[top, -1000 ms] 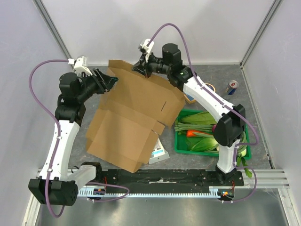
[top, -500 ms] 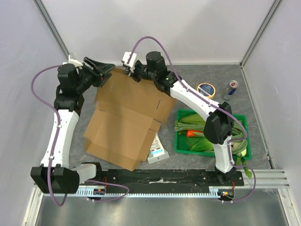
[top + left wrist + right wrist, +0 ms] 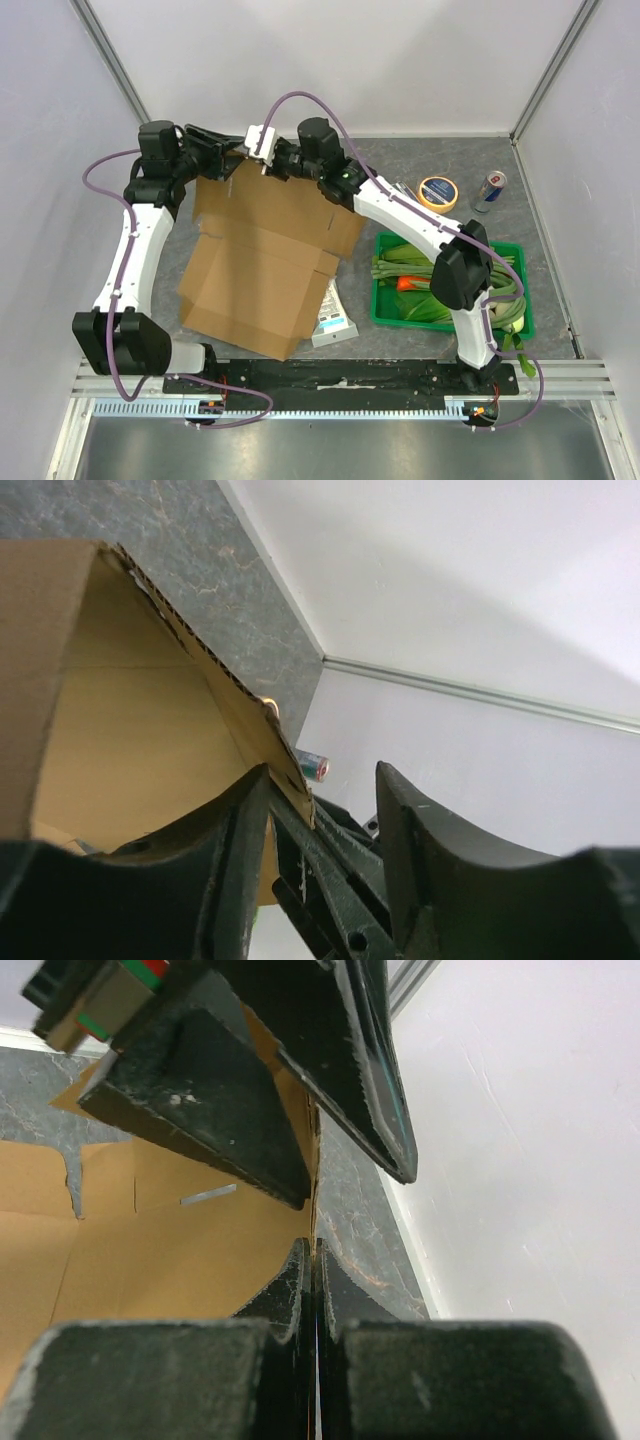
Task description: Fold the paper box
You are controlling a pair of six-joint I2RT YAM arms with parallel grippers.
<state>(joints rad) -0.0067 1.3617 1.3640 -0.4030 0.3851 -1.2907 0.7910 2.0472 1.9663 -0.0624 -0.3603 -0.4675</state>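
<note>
Paper box [image 3: 265, 250] unprinted; right fingers [image 3: 285, 1295] pinch its far flap; left fingers [image 3: 430, 870] spread.

The grey worktop [image 3: 410, 342] carried a big brown paper box [image 3: 262, 272]. A small white packet [image 3: 335, 321] lay just beside it. A green crate [image 3: 450, 326], a tape roll [image 3: 437, 191] and a can [image 3: 490, 189] sat there too.
</note>
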